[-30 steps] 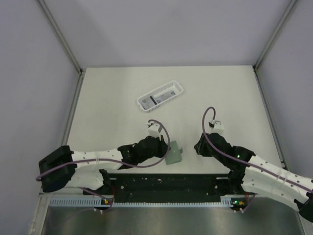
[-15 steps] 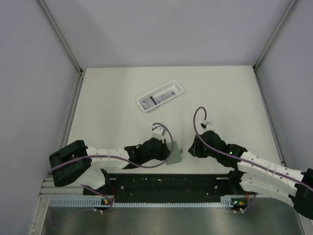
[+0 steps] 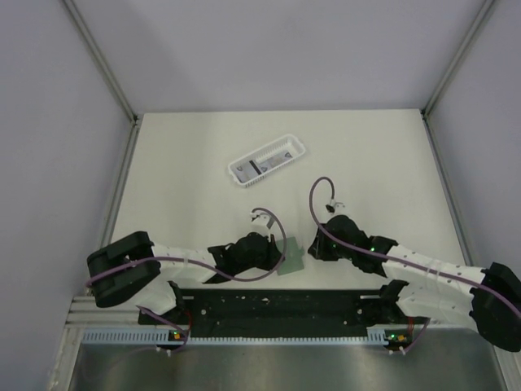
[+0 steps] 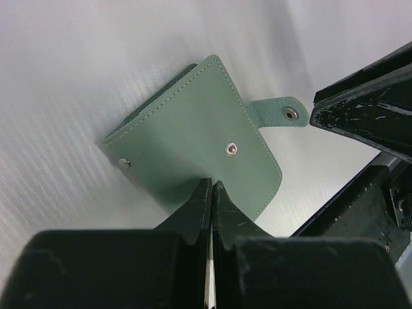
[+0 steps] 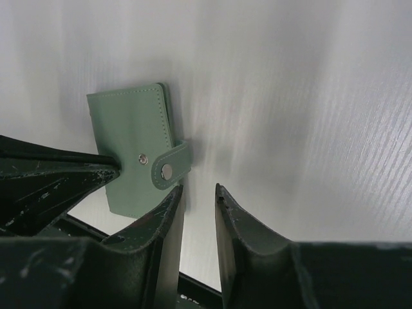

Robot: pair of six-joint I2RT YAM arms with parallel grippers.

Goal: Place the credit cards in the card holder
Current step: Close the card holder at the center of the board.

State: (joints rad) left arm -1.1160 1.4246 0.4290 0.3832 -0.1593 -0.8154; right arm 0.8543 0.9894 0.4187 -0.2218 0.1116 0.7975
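Observation:
The sage-green card holder [image 3: 291, 256] lies near the table's front edge, folded, with its snap strap [image 5: 168, 168] loose at one side. It also shows in the left wrist view [image 4: 193, 135] and the right wrist view [image 5: 132, 141]. My left gripper [image 4: 211, 187] is shut, its tips over the holder's near edge; I cannot tell if they pinch it. My right gripper [image 5: 198, 190] is open a little and empty, its left fingertip beside the strap. Light-grey credit cards [image 3: 254, 168] with a black stripe lie in the white basket.
The white slotted basket [image 3: 286, 147] stands at mid-table, far from both grippers. A black rail [image 3: 277, 305] runs along the front edge just in front of the holder. The two grippers face each other closely across the holder. Grey walls enclose the table.
My right gripper has moved left and nearer, up to the holder's strap side. My left gripper has shifted slightly and stays at the holder, which has barely moved.

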